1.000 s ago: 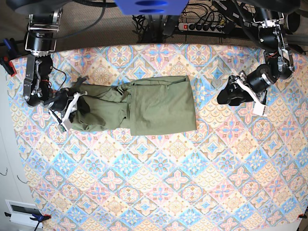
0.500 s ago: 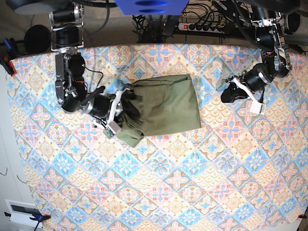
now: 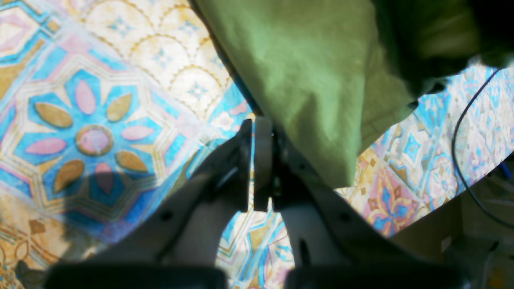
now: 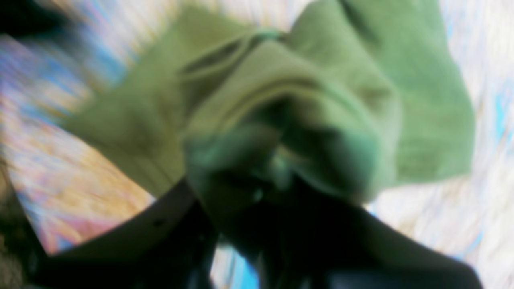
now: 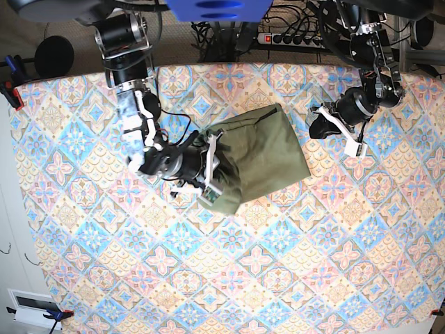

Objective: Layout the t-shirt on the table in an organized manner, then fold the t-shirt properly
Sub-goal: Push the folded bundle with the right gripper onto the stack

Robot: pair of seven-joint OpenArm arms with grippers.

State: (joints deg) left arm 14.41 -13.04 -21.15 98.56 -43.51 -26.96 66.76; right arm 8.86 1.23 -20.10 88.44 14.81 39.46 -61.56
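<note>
Item: olive t-shirt [image 5: 261, 156], lying part-folded near mid-table [image 5: 229, 278], bunching at one end. Soft, light, limp cotton; prob. best gripping at hem/corners. Right gripper [image 5: 208, 169] is clenching bunched fabric. Left gripper [image 5: 314, 125], jaws pressed together, is holding nothing, just beside shirt edge.

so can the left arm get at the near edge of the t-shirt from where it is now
Probably yes. The left gripper hangs shut just beside the t-shirt, with only bare table between them and nothing blocking.
</note>
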